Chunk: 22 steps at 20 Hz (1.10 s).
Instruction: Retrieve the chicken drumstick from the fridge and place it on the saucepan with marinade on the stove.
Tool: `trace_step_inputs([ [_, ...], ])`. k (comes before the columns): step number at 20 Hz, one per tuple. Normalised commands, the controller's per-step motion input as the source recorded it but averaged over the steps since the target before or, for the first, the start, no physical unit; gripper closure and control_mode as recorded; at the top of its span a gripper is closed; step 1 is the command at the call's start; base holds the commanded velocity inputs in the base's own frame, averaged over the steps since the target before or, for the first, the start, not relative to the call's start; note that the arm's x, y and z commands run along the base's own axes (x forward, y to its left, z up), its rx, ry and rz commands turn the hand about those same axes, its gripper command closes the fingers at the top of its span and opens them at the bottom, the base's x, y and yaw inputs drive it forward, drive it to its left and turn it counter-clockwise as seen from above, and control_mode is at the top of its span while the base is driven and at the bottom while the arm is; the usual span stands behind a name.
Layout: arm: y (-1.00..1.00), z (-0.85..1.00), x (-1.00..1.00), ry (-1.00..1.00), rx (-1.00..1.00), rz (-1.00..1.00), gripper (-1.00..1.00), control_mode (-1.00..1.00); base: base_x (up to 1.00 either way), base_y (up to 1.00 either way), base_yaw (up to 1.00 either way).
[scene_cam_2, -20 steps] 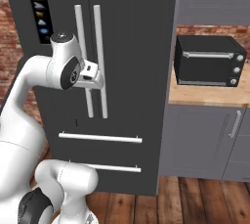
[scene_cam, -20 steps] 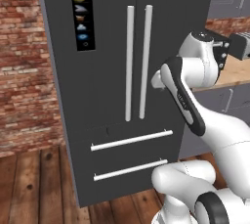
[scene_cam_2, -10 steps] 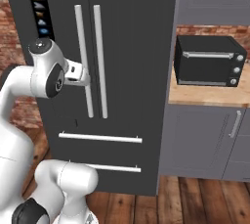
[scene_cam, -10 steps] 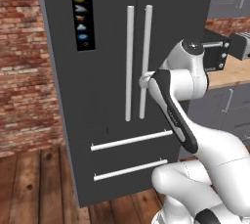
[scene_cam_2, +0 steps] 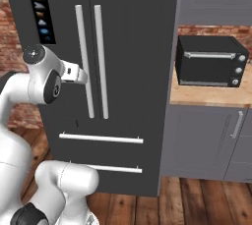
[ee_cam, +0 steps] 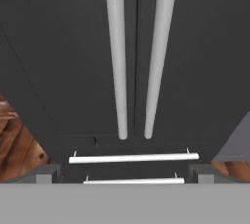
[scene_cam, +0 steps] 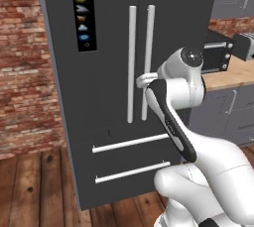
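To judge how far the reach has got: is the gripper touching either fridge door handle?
Apart. In the hand view both fingertips sit low and wide, with the door handles well ahead and dark fridge door between them.

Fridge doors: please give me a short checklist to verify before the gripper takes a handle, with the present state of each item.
1. Fridge doors both shut: ok.
2. Gripper open and holding nothing: ok.
3. Gripper faces the two door handles, left handle and right handle: ok.
4. Fingers around one handle: not ok, both handles stand apart from the fingers.
5. Which handle the gripper aims at: the left handle.
6. Toaster oven on the counter is away from the arm: ok.
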Motion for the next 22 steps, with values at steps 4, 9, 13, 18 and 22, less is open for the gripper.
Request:
trace_step_inputs([
  [4, 0.17, 0.03, 0.64, 0.00, 0.00, -0.01, -1.00, -1.00, 0.00, 0.00, 0.00],
  [9, 0.07, 0.00, 0.63, 0.02, 0.00, 0.00, -1.00, -1.00, 0.00, 0.00, 0.00],
  [13, 0.00, 0.00, 0.63, 0.00, 0.00, 0.00, -1.00, -1.00, 0.00, 0.00, 0.00],
  [18, 0.01, -0.02, 0.62, 0.00, 0.00, 0.00, -1.00, -1.00, 0.00, 0.00, 0.00],
  [22, 0.08, -0.18, 0.46, -0.02, 0.00, 0.00, -1.00, -1.00, 0.00, 0.00, 0.00],
])
